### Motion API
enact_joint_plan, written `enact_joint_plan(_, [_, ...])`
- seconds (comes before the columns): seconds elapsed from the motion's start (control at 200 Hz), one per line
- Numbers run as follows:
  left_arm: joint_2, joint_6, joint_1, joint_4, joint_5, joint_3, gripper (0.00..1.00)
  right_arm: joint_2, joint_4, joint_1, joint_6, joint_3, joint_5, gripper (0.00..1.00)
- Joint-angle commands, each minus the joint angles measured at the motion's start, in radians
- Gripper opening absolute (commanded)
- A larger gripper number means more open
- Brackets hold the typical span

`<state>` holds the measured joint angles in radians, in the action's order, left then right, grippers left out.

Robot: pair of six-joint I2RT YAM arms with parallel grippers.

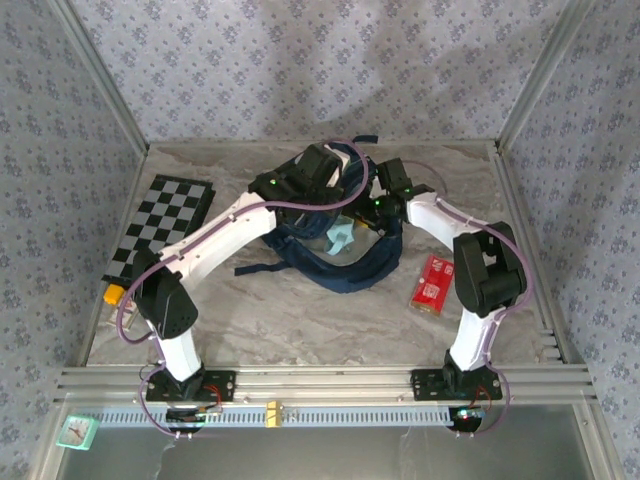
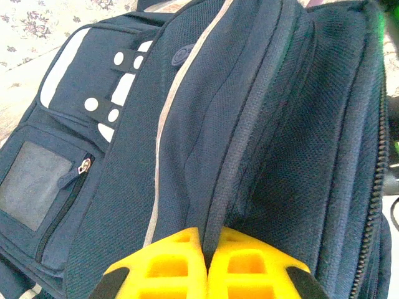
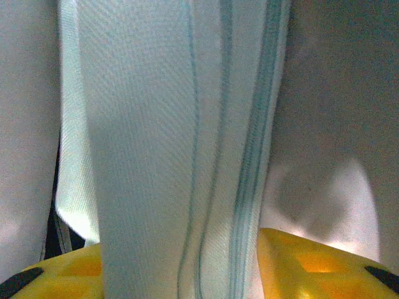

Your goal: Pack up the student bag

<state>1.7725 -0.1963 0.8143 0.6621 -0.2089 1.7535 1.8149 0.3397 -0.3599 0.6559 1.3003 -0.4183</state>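
Pinching the student bag [image 2: 249, 124], at 12 o'clock on the desk [image 1: 300, 320], in the closed left pincer [image 2: 206, 240]. Reaching round pale cloth [image 3: 156, 124] with right pincer [image 3: 181, 243] spread apart.

Much of student bag [image 1: 370, 265] hidden

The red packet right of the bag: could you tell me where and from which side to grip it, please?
Come from above and pinch the red packet across its short width, near the middle. It lies flat on the table beside the student bag, so only its long edges offer a hold.
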Motion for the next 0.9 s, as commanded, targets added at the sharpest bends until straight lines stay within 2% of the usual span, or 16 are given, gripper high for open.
enact_joint_plan(0.0, [-0.071, -0.023, 0.005, -0.064, 0.015, 0.061, 0.00, -0.143, 0.066, -0.012, -0.071, -0.055, 0.113, 0.53])
enact_joint_plan(0.1, [-0.071, -0.035, 0.001, -0.065, 0.025, 0.053, 0.00, -0.227, 0.025, -0.019, -0.045, -0.172, 0.092, 0.52])
enact_joint_plan(0.24, [-0.071, -0.046, -0.002, -0.070, 0.040, 0.048, 0.00, -0.226, -0.070, -0.060, 0.021, -0.230, 0.021, 0.47])
enact_joint_plan(0.315, [-0.074, -0.051, -0.003, -0.071, 0.041, 0.048, 0.00, -0.188, -0.079, -0.096, 0.013, -0.202, 0.038, 0.42])
enact_joint_plan(0.405, [-0.079, -0.063, -0.005, -0.076, 0.038, 0.043, 0.00, -0.118, -0.083, -0.105, -0.005, -0.152, 0.047, 0.26])
enact_joint_plan(0.52, [-0.085, -0.101, -0.006, -0.082, 0.040, 0.036, 0.00, -0.035, -0.175, -0.111, -0.019, -0.116, 0.007, 0.25])
enact_joint_plan(0.63, [-0.095, -0.118, -0.008, -0.095, 0.025, 0.019, 0.00, 0.012, -0.154, -0.123, -0.090, -0.035, 0.015, 0.22])
enact_joint_plan(0.7, [-0.096, -0.135, -0.021, -0.086, 0.029, 0.018, 0.00, -0.031, -0.203, -0.122, -0.102, -0.079, 0.021, 0.23])
enact_joint_plan(0.79, [-0.100, -0.146, -0.031, -0.093, 0.036, 0.002, 0.00, -0.111, -0.259, -0.115, -0.100, -0.167, 0.053, 0.35])
enact_joint_plan(0.895, [-0.101, -0.153, -0.035, -0.101, 0.040, -0.005, 0.00, -0.175, -0.193, -0.117, -0.142, -0.195, 0.097, 0.42])
